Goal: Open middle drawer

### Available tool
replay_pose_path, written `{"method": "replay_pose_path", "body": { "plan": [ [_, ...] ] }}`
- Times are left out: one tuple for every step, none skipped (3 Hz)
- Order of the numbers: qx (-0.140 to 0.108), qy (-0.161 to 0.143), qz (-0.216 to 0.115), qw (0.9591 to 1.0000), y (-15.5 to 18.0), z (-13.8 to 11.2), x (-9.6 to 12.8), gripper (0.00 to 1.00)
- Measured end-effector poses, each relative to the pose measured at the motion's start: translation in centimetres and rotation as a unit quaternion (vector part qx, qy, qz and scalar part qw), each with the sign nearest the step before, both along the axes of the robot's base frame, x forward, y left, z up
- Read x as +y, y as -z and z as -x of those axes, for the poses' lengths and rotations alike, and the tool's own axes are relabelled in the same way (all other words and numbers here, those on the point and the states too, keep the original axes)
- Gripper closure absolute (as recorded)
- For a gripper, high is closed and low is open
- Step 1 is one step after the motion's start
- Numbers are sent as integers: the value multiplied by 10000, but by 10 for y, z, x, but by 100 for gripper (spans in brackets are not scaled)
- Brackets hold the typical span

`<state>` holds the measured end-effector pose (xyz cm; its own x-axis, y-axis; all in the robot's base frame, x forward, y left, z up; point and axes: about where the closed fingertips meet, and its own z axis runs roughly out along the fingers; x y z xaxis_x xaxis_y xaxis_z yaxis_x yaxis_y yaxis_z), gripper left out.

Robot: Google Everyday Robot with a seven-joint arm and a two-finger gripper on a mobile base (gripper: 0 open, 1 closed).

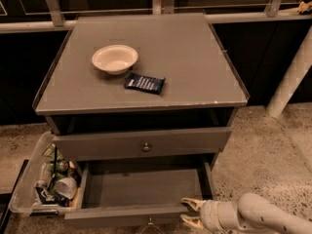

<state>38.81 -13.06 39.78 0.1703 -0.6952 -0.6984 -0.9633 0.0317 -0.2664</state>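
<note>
While the gripper sits with jaws spread by the front corner of the middle drawer, you risk nudging it shut when withdrawing.

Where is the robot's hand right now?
The gripper is at the bottom right of the camera view, at the right front corner of the pulled-out middle drawer, below the top drawer.

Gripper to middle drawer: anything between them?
Nothing. In the camera view the gripper sits right at the front right corner of the open middle drawer.
</note>
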Motion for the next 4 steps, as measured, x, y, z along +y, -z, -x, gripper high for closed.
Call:
{"method": "replay_pose_path", "body": {
  "plan": [
    [0, 0, -1, 10000, -2, -2, 0, 100],
    [60, -78, -127, 9999, -2, 5, 9, 100],
    [60, -79, -127, 9999, -5, 2, 9, 82],
    [60, -79, -127, 9999, -5, 2, 9, 59]
  ]
}}
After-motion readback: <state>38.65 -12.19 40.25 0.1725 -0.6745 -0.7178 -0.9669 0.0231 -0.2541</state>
